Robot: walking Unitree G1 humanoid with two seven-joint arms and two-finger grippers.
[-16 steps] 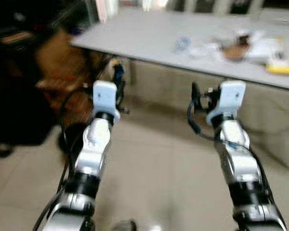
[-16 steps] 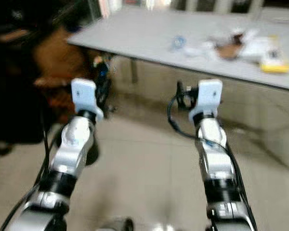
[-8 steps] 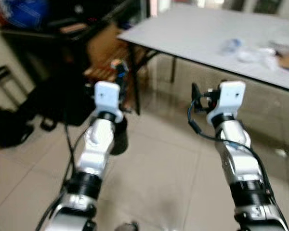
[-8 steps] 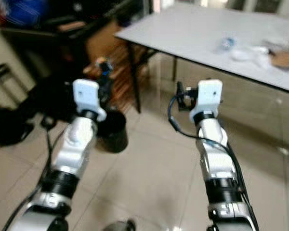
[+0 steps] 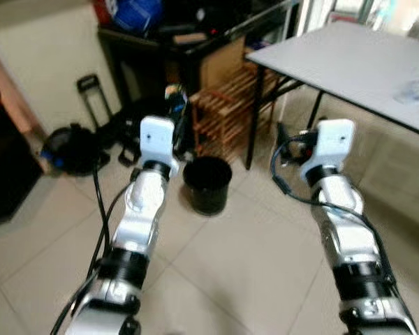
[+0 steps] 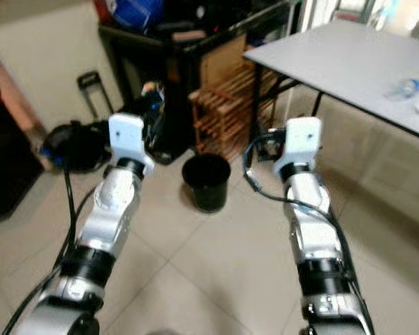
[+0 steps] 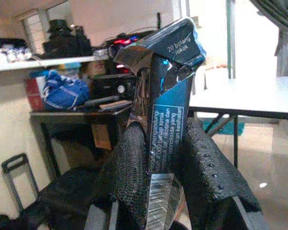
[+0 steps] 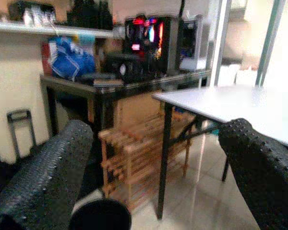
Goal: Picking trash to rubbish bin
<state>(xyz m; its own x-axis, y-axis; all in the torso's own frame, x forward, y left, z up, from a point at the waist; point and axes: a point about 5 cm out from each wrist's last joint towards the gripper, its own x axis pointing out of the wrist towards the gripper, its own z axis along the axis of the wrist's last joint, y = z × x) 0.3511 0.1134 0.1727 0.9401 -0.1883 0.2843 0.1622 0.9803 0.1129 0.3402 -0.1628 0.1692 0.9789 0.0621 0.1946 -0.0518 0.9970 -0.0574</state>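
Black left gripper (image 7: 163, 163) fingers pinch a crumpled cigarette pack (image 7: 165, 105) to the left of the black bin (image 5: 207, 183); right gripper (image 8: 158, 163) gapes wide.

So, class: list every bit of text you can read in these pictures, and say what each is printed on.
"20 batang rokok": top flap of the crushed cigarette pack held in the left gripper.
Small white block of print on the pack's blue side: too blurred to read with certainty.
Barcode at the pack's base: no digits legible.

Left gripper (image 7: 165, 158) clamping crushed cigarette pack (image 7: 165, 96), white table (image 7: 240, 98) behind
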